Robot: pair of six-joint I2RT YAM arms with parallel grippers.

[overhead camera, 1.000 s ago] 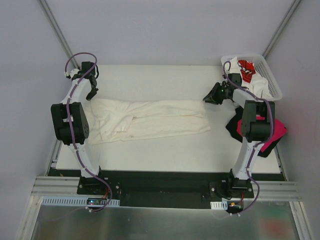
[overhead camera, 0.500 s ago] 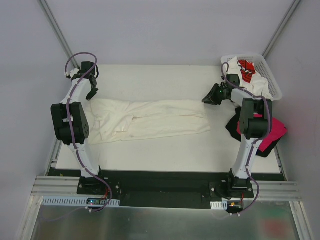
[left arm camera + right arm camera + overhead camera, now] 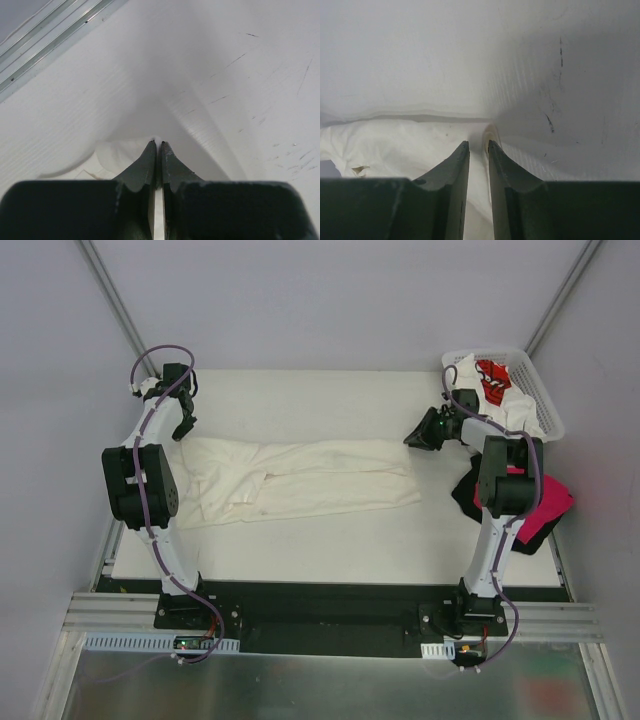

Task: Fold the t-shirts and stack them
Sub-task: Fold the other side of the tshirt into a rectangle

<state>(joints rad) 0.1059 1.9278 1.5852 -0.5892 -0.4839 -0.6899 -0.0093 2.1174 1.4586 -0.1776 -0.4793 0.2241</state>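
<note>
We have one cream shirt (image 3: 300, 478) lying in the middle, seemingly half folded, nothing stacked; left gripper (image 3: 158, 143) closed at its far-left corner, right gripper (image 3: 478, 144) barely parted far-right, grips we cannot confirm

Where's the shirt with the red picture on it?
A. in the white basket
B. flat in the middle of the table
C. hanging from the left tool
A: the white t-shirt with red print sits inside the white lattice basket, far right in the overhead view.
</note>
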